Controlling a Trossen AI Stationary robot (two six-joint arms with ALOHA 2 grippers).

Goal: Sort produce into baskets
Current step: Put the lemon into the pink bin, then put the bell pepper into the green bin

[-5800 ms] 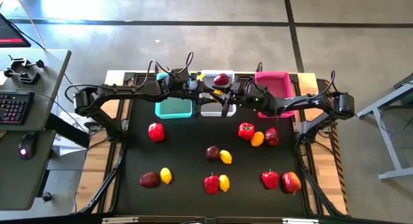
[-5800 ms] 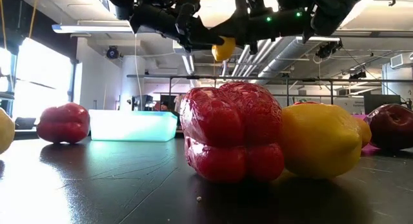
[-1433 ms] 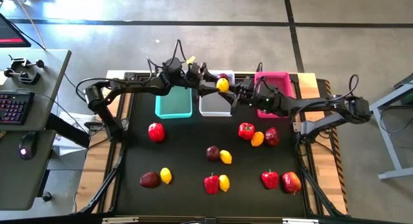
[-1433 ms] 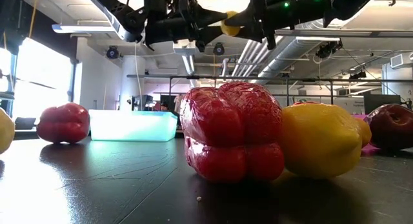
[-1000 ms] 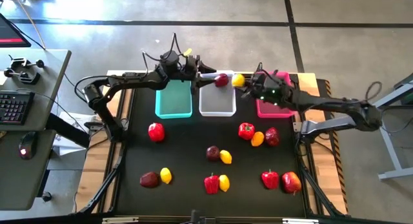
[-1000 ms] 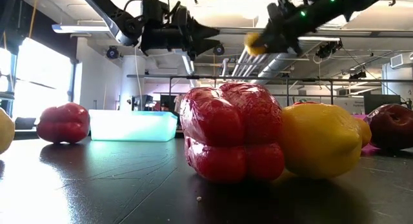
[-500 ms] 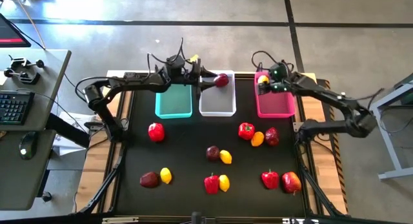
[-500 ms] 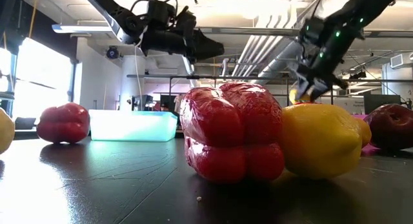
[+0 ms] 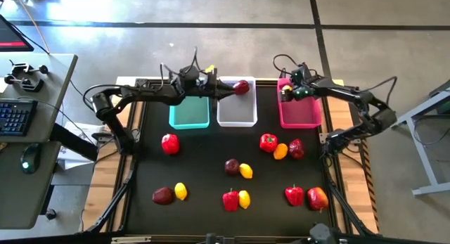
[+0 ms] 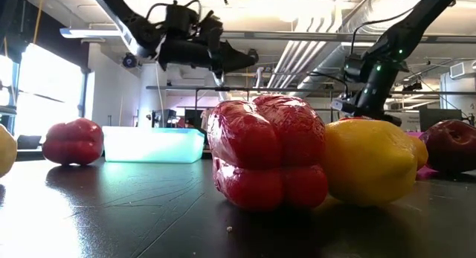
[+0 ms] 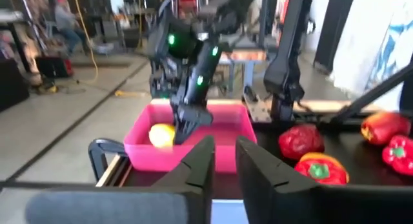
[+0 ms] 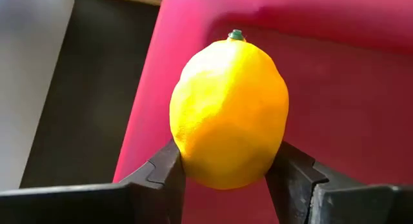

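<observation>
R end effector (image 12: 226,179) clamps lemon (image 12: 229,114) over pink bin (image 12: 335,88).

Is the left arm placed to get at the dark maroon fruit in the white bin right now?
No: the left gripper, fingers nearly closed, points level, high above the dark maroon fruit in the white plastic bin, nothing between them. The right gripper holds a yellow lemon over the pink bin, clear of it.

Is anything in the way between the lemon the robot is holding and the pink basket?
Nothing visible is. The right hand holds the lemon right over the pink basket, with only bare pink floor beneath it.
</observation>
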